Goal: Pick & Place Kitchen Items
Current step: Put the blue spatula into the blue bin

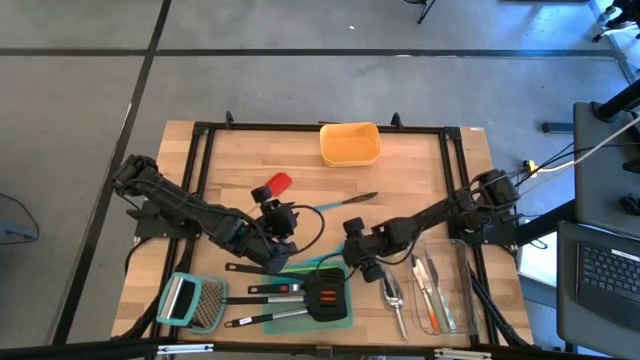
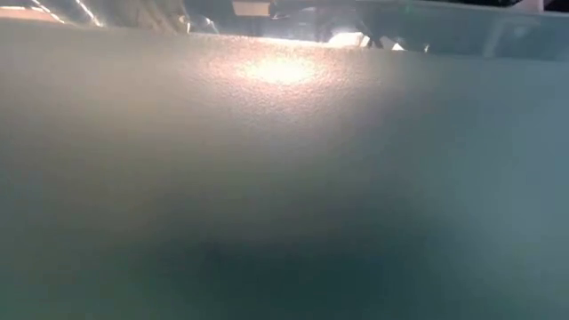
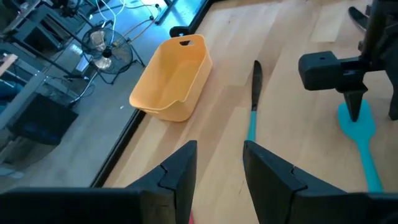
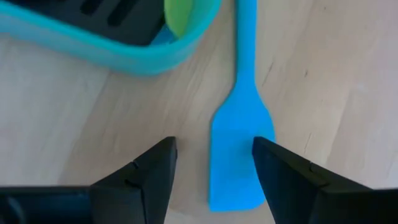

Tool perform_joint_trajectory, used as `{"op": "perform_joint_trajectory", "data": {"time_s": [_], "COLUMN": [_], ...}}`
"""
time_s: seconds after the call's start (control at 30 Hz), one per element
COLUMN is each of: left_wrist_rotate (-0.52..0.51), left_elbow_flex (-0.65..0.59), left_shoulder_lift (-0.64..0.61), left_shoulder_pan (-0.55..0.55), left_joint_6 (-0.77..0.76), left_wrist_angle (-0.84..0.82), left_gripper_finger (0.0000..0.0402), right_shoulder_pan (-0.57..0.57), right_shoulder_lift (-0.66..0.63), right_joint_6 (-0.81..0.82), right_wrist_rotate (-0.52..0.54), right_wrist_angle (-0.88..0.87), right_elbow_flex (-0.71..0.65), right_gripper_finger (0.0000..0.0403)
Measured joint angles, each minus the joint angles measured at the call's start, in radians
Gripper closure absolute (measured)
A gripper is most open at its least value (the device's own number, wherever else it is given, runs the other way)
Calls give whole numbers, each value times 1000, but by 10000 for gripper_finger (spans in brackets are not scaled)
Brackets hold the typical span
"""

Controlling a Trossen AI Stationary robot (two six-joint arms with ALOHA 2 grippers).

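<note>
Overhead tabletop point(image 1: 420, 160); close wrists; low view seemingly blocked.

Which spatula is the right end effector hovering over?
The blue spatula, blade lying flat between the open right end effector fingers; the green one sits inside the teal container.

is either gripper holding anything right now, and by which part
Yes, the left one. The right gripper hangs open over the blue spatula; the left gripper holds the red spatula by its handle.

Spatula point(image 4: 239, 155) on table point(image 1: 420, 170), beside tray point(image 4: 112, 46).
</note>
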Motion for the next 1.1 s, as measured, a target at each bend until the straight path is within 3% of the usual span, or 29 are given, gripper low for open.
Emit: {"op": "perform_joint_trajectory", "data": {"time_s": [0.3, 0.43, 0.8, 1.1], "left_wrist_rotate": [-3, 1, 37, 42], "left_elbow_flex": [-43, -74, -80, -80], "left_shoulder_lift": [0, 0, 0, -1], "left_shoulder_pan": [15, 28, 52, 60], "left_joint_6": [-10, -5, 52, 82], "left_wrist_angle": [11, 43, 118, 149], "left_gripper_finger": [276, 276, 276, 276], "right_shoulder_pan": [-46, -77, -119, -137], "right_shoulder_lift": [11, 25, 38, 34], "right_joint_6": [-31, -32, 16, 108], "right_wrist_rotate": [27, -41, -62, -104], "right_wrist_angle": [38, 38, 46, 115], "right_elbow_flex": [1, 3, 2, -42], "right_gripper_finger": [188, 188, 192, 284]}}
